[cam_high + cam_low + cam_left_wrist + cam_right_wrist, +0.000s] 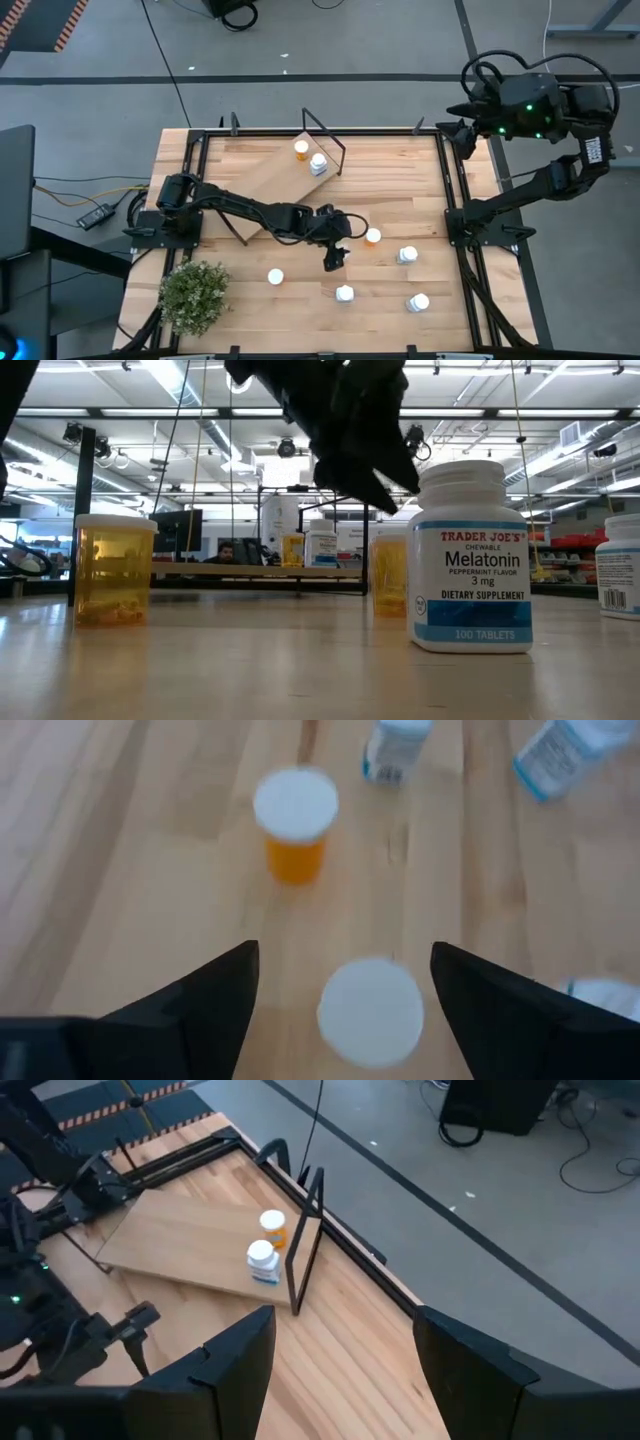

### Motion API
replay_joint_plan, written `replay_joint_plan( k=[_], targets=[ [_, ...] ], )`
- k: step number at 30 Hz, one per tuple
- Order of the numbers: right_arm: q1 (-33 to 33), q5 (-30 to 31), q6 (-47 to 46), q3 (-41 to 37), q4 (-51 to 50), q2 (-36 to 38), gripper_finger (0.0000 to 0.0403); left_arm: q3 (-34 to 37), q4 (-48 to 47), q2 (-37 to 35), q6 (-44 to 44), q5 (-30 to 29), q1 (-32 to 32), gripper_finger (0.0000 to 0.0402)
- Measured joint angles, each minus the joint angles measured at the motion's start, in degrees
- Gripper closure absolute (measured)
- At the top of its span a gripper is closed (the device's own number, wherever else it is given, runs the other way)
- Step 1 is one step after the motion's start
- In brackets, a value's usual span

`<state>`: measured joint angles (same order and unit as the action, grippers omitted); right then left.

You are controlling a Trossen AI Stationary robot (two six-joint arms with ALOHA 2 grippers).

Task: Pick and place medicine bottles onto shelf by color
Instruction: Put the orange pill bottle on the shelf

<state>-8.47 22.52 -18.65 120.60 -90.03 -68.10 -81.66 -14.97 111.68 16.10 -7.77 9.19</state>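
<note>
Left gripper (335,262), fingers spread, hovering mid-frame over white-capped bottle (369,1011): pick step; next, descend and close. Right gripper (340,1355) parked upper right, spread.

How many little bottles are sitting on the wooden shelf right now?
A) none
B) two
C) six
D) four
B: the high view shows just two bottles on the shelf, an orange bottle and a white bottle beside it, while the others stand on the table.
</note>
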Motion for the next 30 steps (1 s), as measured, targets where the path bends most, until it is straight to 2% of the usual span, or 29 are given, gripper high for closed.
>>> replay_joint_plan(
  k=[9,12,20,25,30],
  targets=[
    [0.0,0.02,0.87,0.0,0.02,0.2,0.0158,0.84,0.11,-0.05,-1.64,0.15,0.06,0.0046],
    [0.0,0.0,0.79,0.0,0.02,0.22,0.0158,0.85,-0.24,0.59,-2.29,1.79,0.38,0.0037],
    [0.0,0.26,-0.29,0.0,0.02,0.14,0.0158,0.86,-0.32,2.67,-6.32,3.61,1.41,0.0039],
    [0.0,0.58,-0.8,0.0,0.02,0.11,0.0158,0.82,-0.9,2.79,-6.68,2.01,1.07,0.004],
    [0.0,2.57,-1.19,0.0,0.02,-0.06,0.0158,0.82,-0.79,2.82,-10.82,1.95,1.1,0.004]
  ],
)
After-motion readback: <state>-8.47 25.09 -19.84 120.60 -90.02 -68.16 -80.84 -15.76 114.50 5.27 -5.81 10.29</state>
